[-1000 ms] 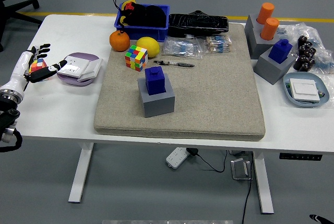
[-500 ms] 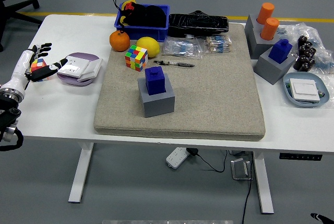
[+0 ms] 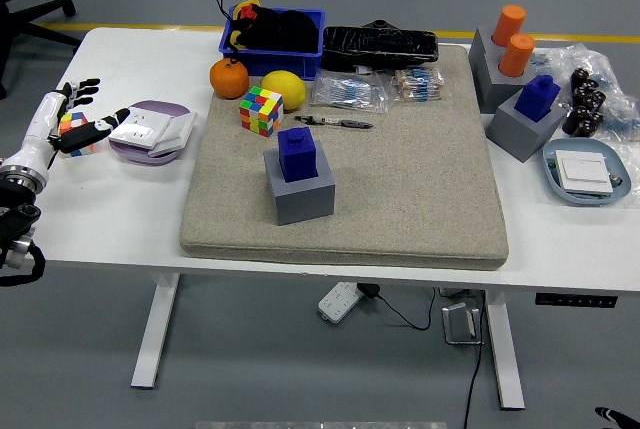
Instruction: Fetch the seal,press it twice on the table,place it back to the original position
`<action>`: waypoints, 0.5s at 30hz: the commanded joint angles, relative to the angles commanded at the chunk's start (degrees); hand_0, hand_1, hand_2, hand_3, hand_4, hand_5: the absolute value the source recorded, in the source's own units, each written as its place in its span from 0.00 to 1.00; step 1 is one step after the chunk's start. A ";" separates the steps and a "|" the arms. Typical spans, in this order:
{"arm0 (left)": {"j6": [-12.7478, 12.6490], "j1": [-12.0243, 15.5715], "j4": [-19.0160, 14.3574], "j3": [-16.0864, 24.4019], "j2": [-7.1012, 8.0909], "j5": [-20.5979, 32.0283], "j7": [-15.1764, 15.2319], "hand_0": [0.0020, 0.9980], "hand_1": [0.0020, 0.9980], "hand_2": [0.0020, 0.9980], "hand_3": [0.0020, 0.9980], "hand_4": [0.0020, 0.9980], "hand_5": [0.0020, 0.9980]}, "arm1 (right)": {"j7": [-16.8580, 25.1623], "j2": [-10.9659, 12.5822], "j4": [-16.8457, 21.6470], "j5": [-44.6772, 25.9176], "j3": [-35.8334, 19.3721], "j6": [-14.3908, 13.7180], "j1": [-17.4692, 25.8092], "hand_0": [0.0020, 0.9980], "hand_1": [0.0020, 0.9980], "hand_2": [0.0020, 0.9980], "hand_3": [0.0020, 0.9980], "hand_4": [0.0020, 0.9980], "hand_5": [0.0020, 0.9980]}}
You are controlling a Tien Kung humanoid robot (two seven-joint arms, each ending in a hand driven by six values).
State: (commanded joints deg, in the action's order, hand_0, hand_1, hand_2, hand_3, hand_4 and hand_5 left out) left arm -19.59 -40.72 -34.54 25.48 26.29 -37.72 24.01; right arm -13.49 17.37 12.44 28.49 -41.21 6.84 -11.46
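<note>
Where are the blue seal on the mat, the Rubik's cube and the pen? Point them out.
blue seal (image 3: pixel 297 153), head view, front face of the stamp block.
Rubik's cube (image 3: pixel 260 111), head view, near corner.
pen (image 3: pixel 335 122), head view, middle of barrel.

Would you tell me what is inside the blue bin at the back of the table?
The blue bin holds a black bundle with something yellow; whatever lies beneath is hidden.

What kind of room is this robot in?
Probably a robot testing lab: a white table crowded with practice objects like a puzzle cube, a yellow floor line, and cables underneath.
</note>
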 joint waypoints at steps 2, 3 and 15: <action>-0.01 -0.04 -0.03 0.04 0.03 0.00 0.03 0.92 0.84 0.85 0.84 0.88 0.41 | -0.01 0.03 -0.01 0.00 -0.01 -0.02 -0.02 0.85 0.77 0.71 0.74 0.79 0.56; -0.01 -0.05 -0.04 0.05 0.05 -0.01 0.02 0.92 0.84 0.85 0.84 0.88 0.41 | 0.00 0.05 0.00 0.01 -0.08 -0.04 -0.02 0.85 0.77 0.71 0.74 0.79 0.56; -0.07 -0.03 -0.07 -0.18 0.14 0.00 -0.02 0.92 0.84 0.85 0.84 0.88 0.41 | -0.03 0.02 -0.02 -0.24 0.30 0.08 0.09 0.85 0.77 0.71 0.74 0.79 0.56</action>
State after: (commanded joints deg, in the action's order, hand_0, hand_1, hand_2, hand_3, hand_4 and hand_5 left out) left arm -19.66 -40.75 -34.60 25.30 26.43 -37.72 23.99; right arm -13.52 17.39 12.42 28.26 -40.91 6.92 -11.37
